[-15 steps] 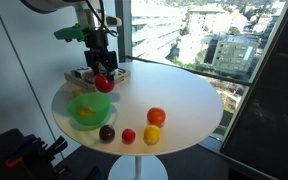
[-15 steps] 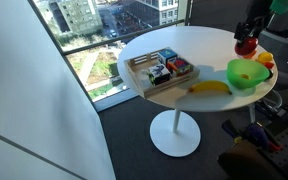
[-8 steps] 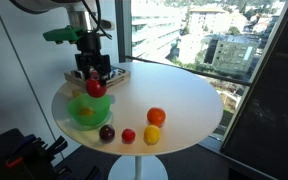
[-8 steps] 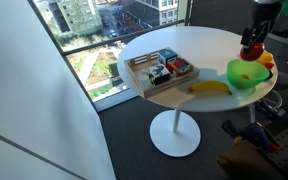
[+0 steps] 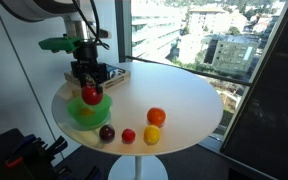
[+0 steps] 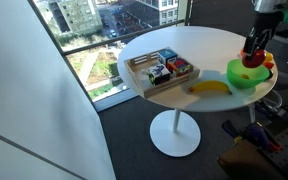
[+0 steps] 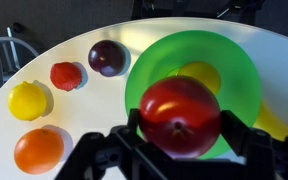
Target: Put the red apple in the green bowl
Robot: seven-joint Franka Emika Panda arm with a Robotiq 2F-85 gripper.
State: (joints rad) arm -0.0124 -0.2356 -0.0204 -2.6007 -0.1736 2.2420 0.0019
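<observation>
The claw [image 7: 181, 128] pinches the red apple [image 7: 179, 112] from both sides, holding it over the green bowl [image 7: 147, 72] near the table [image 7: 94, 110] edge, beside the wooden tray [image 5: 114, 72]; the bowl lies straight below, so the drop is downward, with a yellow fruit [image 7: 200, 72] inside. The apple is round, glossy, bright red

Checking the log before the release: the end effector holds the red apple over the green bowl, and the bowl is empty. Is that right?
Not quite: the green bowl is not empty. The wrist view shows a yellow fruit lying in it. The rest stands: the end effector holds the red apple over the bowl.
</observation>
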